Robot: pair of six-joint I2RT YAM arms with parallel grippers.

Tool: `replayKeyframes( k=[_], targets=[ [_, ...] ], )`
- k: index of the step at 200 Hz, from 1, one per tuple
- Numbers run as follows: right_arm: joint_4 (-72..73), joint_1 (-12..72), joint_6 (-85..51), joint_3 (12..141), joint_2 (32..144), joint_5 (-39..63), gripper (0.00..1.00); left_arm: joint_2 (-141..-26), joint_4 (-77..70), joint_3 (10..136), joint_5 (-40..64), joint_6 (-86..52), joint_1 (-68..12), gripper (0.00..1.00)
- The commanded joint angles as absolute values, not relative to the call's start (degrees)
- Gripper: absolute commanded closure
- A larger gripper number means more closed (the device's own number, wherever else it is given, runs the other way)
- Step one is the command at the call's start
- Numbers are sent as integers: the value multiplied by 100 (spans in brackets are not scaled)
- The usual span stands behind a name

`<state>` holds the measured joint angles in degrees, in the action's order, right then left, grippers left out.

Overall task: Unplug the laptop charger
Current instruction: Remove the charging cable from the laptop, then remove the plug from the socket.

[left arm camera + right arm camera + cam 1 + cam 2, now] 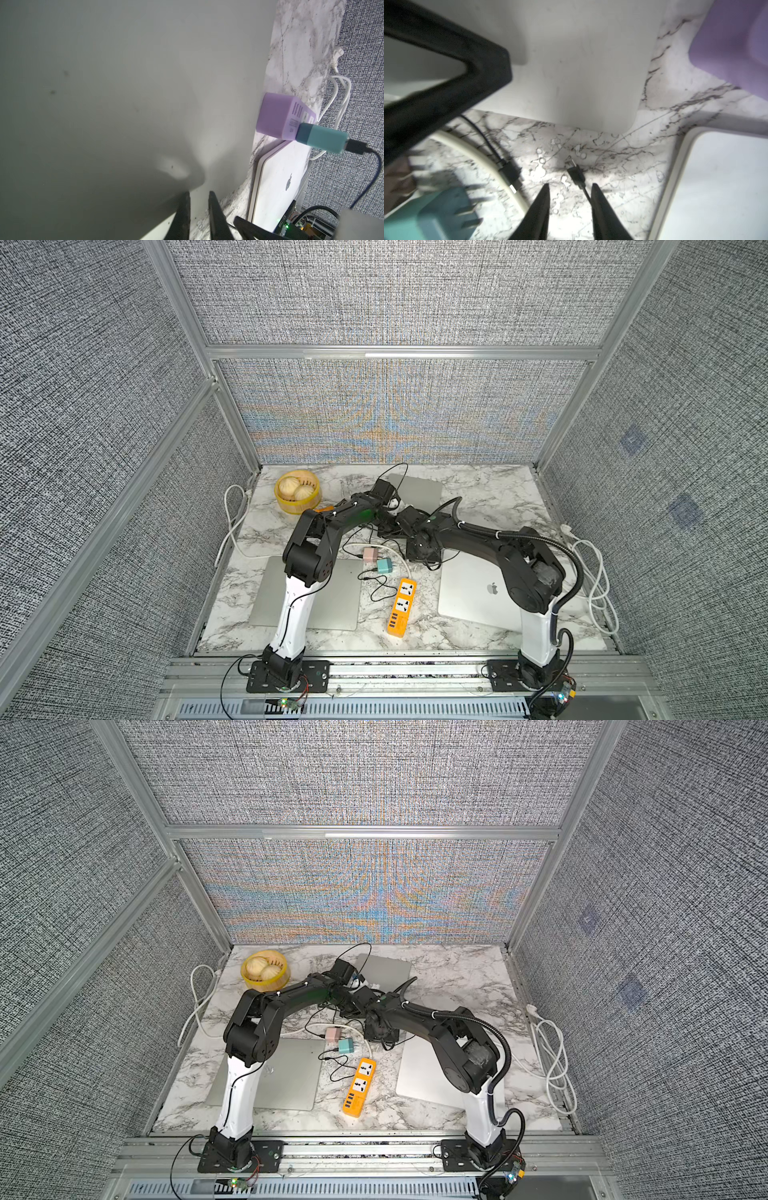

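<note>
At the far edge of the tabletop (490, 497) lies the laptop (419, 489), our left gripper (199, 199), nearly pressed together, at its corner. Our right gripper (570, 185) hangs spread just behind the charger connector (576, 173), which looks free beside the laptop; we should lift straight off, snagging nothing.

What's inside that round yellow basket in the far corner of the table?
Two pale round buns lie side by side in the round yellow basket. They cover most of its floor, so anything beneath them cannot be seen.
</note>
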<state>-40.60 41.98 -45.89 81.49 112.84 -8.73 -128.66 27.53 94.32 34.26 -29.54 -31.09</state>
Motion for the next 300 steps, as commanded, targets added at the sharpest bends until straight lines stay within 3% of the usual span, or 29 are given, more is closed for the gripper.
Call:
replayKeyframes(
  k=[1, 61, 135, 209, 300],
  targets=[
    [-4280, 4210, -4562, 8314, 11115, -952, 59, -12806, 3004, 9422, 3199, -2943, -3103, 81],
    [-4772, 4141, -4725, 8652, 10417, -1359, 51, -12569, 2878, 9378, 3164, -3004, -3109, 82],
    [-6069, 2980, -5009, 8918, 9573, -1449, 35, -12429, 2021, 9422, 3171, -3215, -3264, 82],
    [-6771, 1735, -4846, 9298, 10053, -607, 27, -12578, 1019, 9456, 3274, -3272, -3574, 82],
    [-6823, 1301, -4137, 9627, 10986, -153, 26, -12989, 405, 9606, 3577, -3733, -3853, 82]
  ],
)
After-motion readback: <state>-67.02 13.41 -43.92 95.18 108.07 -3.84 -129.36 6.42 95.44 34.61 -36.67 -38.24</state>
